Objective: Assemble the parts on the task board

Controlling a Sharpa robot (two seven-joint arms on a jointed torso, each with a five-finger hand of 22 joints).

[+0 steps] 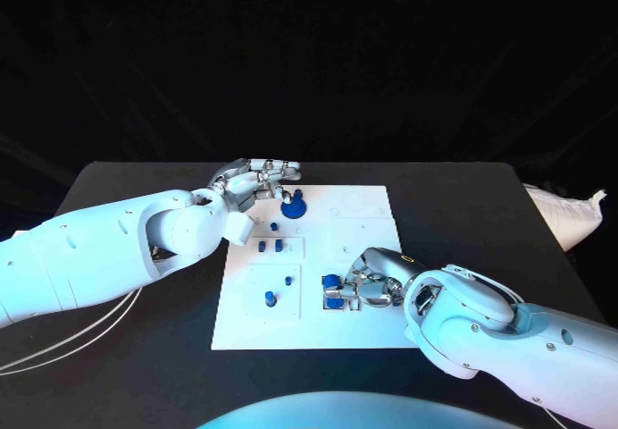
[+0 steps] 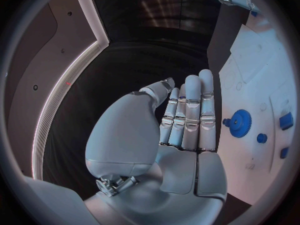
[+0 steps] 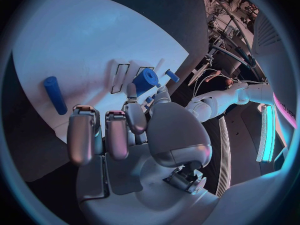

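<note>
Two hands at the task board (image 1: pixel 367 268)

The left hand (image 1: pixel 258 179), fingers straight and empty, hovers beside the blue gear (image 1: pixel 294 209); the right hand (image 1: pixel 361 284) pinches a blue part (image 3: pixel 145 78) over the board's near half.

Left hand (image 1: pixel 258 179) is flat, fingers straight and together, holding nothing; right hand (image 1: pixel 358 284) curls its fingers downward.

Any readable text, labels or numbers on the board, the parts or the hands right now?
None readable. The task board carries only faint outlines, no legible lettering. The blue parts, such as the gear, are unmarked. Left hand and right hand show no labels.
</note>
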